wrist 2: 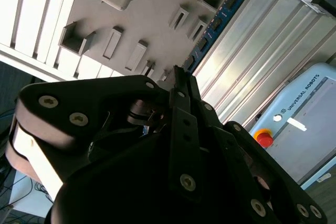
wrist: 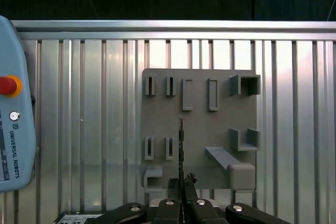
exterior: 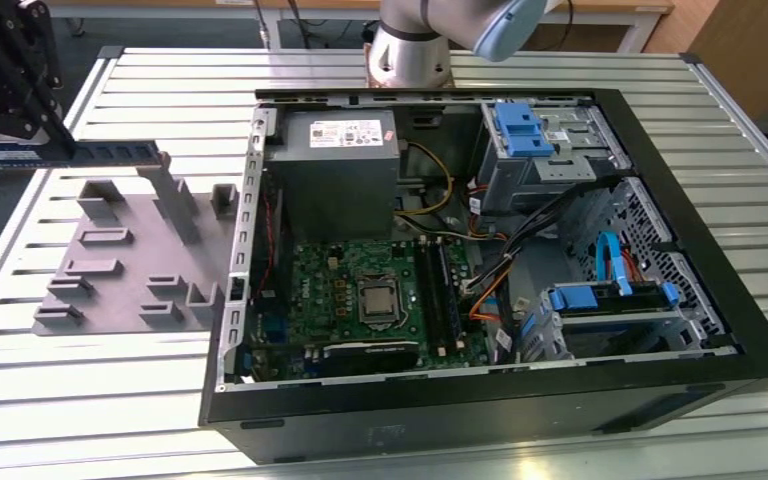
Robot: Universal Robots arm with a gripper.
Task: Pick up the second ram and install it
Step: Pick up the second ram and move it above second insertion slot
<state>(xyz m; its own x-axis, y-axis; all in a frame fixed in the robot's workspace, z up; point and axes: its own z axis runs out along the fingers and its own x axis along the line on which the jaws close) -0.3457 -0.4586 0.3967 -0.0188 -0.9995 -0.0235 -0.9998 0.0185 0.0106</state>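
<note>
The gripper (exterior: 17, 140) is clamped on the second ram (exterior: 111, 153). It holds the blue stick level and on edge by about its middle, above the far side of the grey holder fixture (exterior: 131, 250). This is at the exterior view's left, outside the open computer case (exterior: 704, 300). One end of the stick points toward the case, and a pale sticker shows on the other half, its print too small to make out.

In the first wrist view the stick (wrist: 181, 140) shows edge-on as a thin dark line. It runs out from between the closed fingers (wrist: 173, 184) over the slotted fixture (wrist: 210, 129). In the second wrist view its blue board and black chips (wrist 2: 215, 24) stretch away past the fixture (wrist 2: 142, 9).

Inside the case, the grey power supply (exterior: 337, 180) carries a white printed label (exterior: 351, 130). Below it lie the green motherboard (exterior: 344, 290) and its long black memory slots (exterior: 438, 290).

The pale blue teach pendant (wrist: 16, 145) lies on the slatted aluminium table (wrist: 79, 103). It bears the maker's lettering and a red stop button (wrist: 6, 85).
</note>
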